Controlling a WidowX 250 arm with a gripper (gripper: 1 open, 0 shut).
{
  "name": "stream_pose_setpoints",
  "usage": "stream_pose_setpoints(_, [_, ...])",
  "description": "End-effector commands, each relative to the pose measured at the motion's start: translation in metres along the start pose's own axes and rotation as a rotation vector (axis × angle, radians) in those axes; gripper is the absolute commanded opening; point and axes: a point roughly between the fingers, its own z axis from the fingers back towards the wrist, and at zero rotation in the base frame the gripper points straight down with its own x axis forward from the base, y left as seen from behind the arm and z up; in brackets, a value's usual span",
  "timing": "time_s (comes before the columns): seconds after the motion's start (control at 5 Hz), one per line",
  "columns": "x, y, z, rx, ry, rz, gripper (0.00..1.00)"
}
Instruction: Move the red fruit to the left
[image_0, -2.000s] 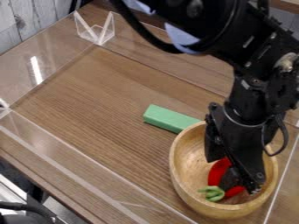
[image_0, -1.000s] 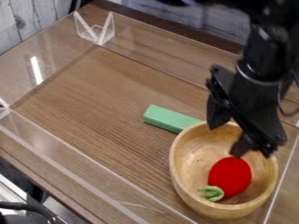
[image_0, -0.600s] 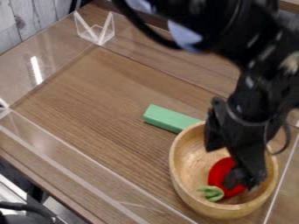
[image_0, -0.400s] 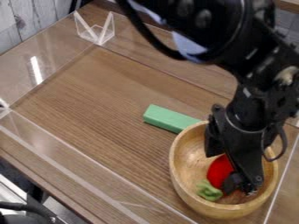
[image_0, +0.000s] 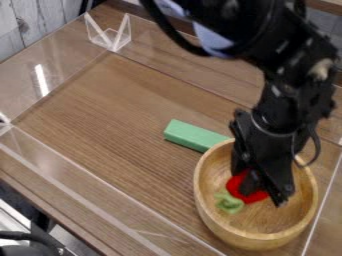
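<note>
Down inside the wooden bowl (image_0: 214, 210) at the lower right, the tool (image_0: 257, 186) looks clamped on the red fruit (image_0: 239, 186) directly beneath it, with the open worktop (image_0: 107, 110) stretching leftward.

my arm (image_0: 274, 55) is black all over, a thick rounded body with a dull sheen that catches soft grey highlights along its curves. a black cable loops off the upper part near the top edge of the view. further along it narrows into a blockier wrist section with a small pale round spot on its side, maybe a screw or marking; i can't tell which. the tool (image_0: 261, 182) is black too, with long flat fingers. i can't make out any lettering or labels.
</note>
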Motion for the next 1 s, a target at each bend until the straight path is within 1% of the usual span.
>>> stream_pose_setpoints(0.0, [0.012, 0.021, 0.042, 0.054, -0.084, 0.040, 0.00])
stream_pose_setpoints(0.2, [0.016, 0.036, 0.072, 0.107, -0.102, 0.142, 0.00])
stream_pose_setpoints(0.4, [0.018, 0.052, 0.085, 0.135, -0.112, 0.261, 0.00])
stream_pose_setpoints(0.6, [0.018, 0.078, 0.082, 0.149, -0.120, 0.296, 0.00])
stream_pose_setpoints(0.8, [0.031, 0.078, 0.076, 0.144, -0.129, 0.279, 0.00])
